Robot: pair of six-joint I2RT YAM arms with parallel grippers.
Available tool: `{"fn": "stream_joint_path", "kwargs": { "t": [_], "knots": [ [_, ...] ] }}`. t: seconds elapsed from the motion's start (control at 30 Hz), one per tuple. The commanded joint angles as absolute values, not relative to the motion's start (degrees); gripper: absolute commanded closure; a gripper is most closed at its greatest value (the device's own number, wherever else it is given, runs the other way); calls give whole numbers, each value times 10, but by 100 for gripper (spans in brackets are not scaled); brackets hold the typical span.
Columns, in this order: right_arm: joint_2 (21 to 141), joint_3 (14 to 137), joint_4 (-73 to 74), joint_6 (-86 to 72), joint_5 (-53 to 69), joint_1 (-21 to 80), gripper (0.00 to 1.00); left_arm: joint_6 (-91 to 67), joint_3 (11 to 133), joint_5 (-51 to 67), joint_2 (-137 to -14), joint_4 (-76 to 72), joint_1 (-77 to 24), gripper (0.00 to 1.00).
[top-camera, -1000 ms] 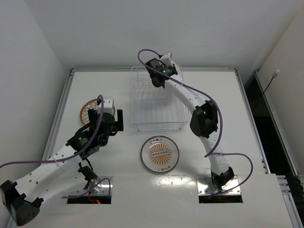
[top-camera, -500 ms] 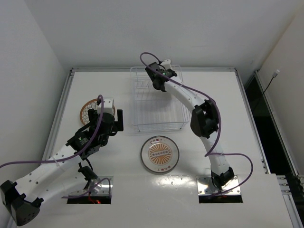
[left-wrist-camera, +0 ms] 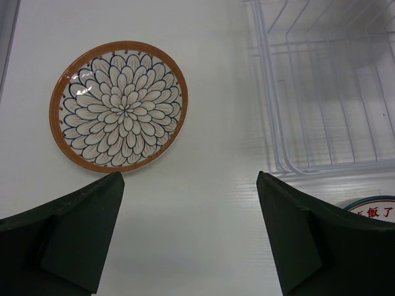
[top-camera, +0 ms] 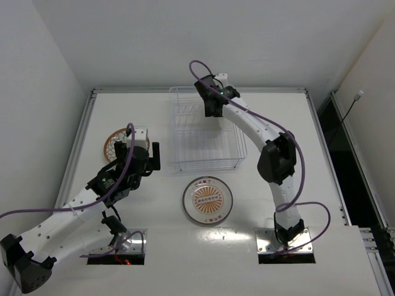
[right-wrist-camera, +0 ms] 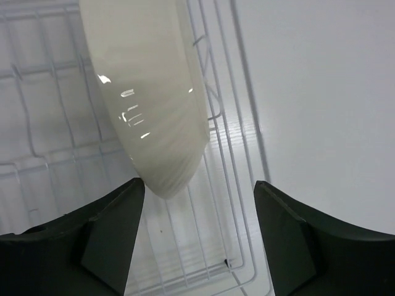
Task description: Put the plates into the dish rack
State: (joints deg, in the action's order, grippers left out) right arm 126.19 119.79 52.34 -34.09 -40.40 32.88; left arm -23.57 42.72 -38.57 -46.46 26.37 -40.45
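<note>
The right fingers (top-camera: 210, 112) stand open at the far end of the dish rack (top-camera: 203, 167), flanking a plate (right-wrist-camera: 148, 92) that stands on edge among the wires, seemingly clear of it. The arm should lift straight up so neither finger clips the rim. The left fingers (top-camera: 138, 158), wide open and empty, hover beside the flower plate (left-wrist-camera: 118, 106). The lettered plate (top-camera: 207, 200) lies on the worktop (top-camera: 294, 117) just near of the rack.

The right gripper (right-wrist-camera: 199, 188) has let go. Its jaws, shut a second ago, now stand parted around the plate (right-wrist-camera: 148, 92), left on edge in the dish rack (top-camera: 203, 148) at its far end, and its elbow has swung toward the table's (top-camera: 308, 154) right edge.
</note>
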Motion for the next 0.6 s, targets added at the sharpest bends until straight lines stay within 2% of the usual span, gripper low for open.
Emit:
{"fn": "stream_joint_path", "kwargs": {
  "t": [0.0,0.3,0.57],
  "knots": [
    [1185,1190,484,-340,-399,310,31,-235,425,-388,-468,242,-397,13],
    [1193,1202,498,-309,-397,273,31,-235,425,-388,-468,242,-397,13],
    [1162,1156,454,-284,-362,261,31,-235,425,-393,-478,247,-397,13]
  ]
}}
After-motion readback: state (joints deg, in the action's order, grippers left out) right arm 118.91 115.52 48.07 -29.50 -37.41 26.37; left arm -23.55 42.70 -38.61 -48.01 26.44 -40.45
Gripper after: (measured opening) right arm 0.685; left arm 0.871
